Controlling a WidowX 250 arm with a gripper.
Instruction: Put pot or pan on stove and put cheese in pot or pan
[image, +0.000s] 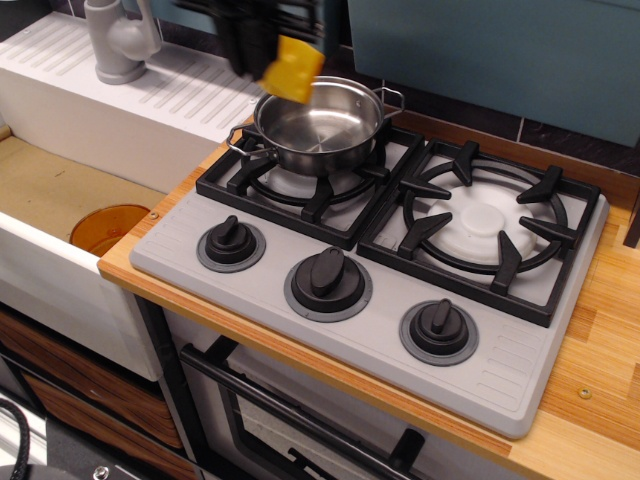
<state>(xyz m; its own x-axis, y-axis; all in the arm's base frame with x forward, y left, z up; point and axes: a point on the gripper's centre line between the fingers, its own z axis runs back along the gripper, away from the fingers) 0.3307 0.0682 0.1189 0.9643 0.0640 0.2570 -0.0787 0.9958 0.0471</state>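
The shiny steel pot (318, 125) stands on the left black grate of the grey stove (370, 330). It is empty inside. My gripper (278, 45), blurred at the top edge, is shut on the yellow cheese wedge (293, 68). It holds the cheese in the air just over the pot's far left rim. The upper part of the gripper is cut off by the frame.
An orange round dish (107, 228) lies in the sink at the left. A grey faucet (120, 38) stands on the white ribbed drainboard (190, 95). The right burner (485, 225) carries nothing. Three black knobs (328, 275) line the stove front. Wooden counter (600, 360) lies at the right.
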